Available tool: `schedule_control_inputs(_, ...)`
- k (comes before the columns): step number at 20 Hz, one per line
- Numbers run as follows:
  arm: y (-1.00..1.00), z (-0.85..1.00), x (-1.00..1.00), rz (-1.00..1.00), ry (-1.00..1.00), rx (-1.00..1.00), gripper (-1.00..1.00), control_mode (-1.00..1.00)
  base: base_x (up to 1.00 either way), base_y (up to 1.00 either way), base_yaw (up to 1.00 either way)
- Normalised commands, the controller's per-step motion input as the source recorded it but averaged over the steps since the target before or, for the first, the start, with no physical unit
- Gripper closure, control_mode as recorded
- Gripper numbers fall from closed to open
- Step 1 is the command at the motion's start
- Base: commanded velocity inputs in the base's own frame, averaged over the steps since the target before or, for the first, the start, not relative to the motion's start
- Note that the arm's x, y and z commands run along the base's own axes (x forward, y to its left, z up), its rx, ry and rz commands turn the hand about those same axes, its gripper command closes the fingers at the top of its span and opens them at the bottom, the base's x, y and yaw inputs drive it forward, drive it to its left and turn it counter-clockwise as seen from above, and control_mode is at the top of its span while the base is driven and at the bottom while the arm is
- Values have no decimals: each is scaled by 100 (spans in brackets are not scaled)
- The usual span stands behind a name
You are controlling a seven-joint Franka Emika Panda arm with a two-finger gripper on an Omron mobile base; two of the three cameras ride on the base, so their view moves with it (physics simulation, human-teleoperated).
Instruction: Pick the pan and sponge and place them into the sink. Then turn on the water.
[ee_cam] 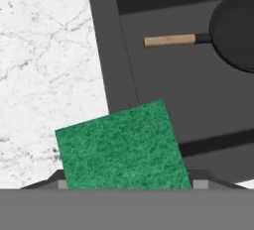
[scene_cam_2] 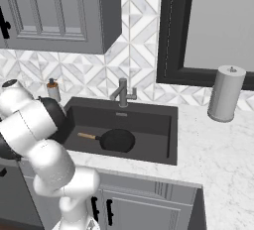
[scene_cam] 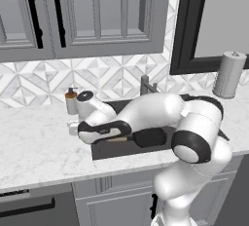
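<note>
The green sponge (ee_cam: 121,147) sits between my fingertips, and my gripper (ee_cam: 129,183) is shut on its two sides. It hangs over the left rim of the dark sink (ee_cam: 106,50), partly above the marble counter (ee_cam: 44,65) and partly above the basin. In the left base view my gripper (scene_cam: 73,128) is low at the sink's left edge. The black pan (scene_cam_2: 118,140) lies flat on the basin floor, its wooden handle (ee_cam: 169,40) pointing left. My arm partly covers the pan (scene_cam: 148,137). The water is out of view.
A grey faucet (scene_cam_2: 122,92) stands behind the sink (scene_cam_2: 163,125). A soap bottle (scene_cam: 71,101) is at the back left of the counter. A paper towel roll (scene_cam_2: 225,92) stands on the right. Wall cabinets (scene_cam: 97,15) hang above.
</note>
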Motion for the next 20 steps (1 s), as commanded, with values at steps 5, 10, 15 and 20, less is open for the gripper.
schedule_control_inputs(5,-78,28,-15,-19,0,0,100,-100,0,0,0)
schedule_control_inputs(10,-69,47,0,-20,0,0,100,-100,0,0,0)
schedule_control_inputs(15,-66,11,0,-19,5,0,100,-100,0,0,0)
schedule_control_inputs(20,-66,0,3,-18,4,-3,100,-100,0,0,0)
